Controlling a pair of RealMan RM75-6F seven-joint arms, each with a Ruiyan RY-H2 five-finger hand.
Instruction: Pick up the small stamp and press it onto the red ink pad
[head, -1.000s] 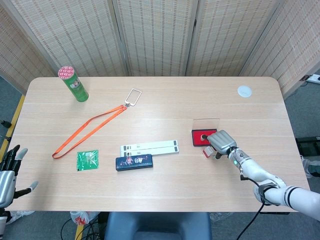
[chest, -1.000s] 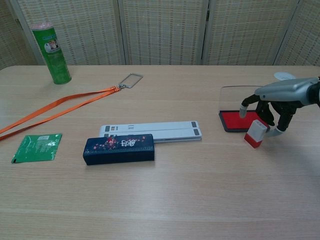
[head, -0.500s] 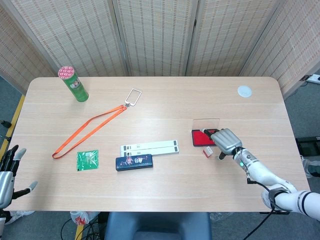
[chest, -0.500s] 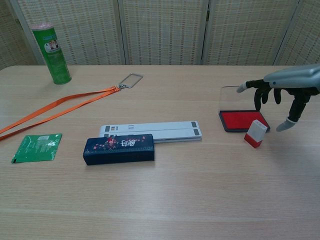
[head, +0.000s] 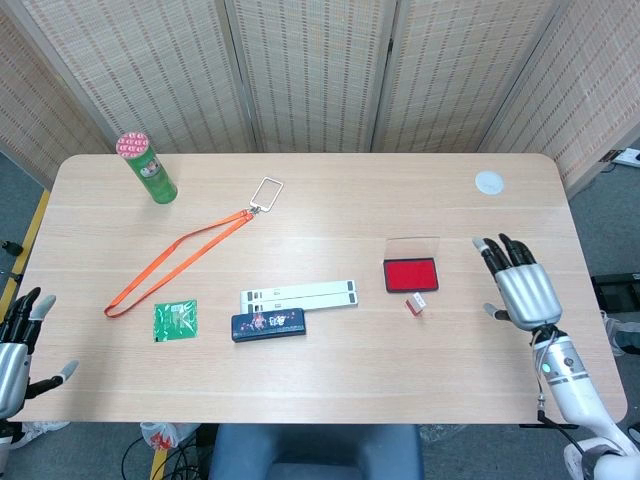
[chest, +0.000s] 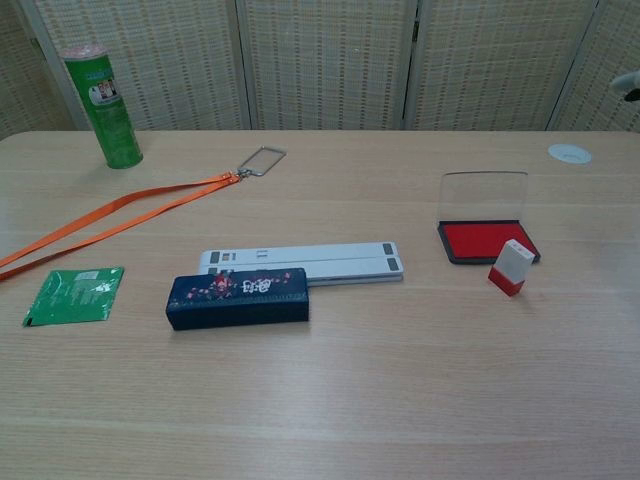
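Stamp (head: 415, 303) stands on the desk (head: 330, 370), touching the front edge of the red ink pad (head: 409, 274), well left of my right robot hand (head: 521, 287), which I see released, fingers spread. My left robot hand (head: 18, 345) also holds nothing.

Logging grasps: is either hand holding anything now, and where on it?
Nothing held. Right hand and left hand are open; the stamp stands free.

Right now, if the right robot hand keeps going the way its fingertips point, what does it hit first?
Probably nothing on the table. The right robot hand is open, fingertips pointing toward the far edge. The white disc sits nearest that line, slightly to its left; the hand is well above the table.
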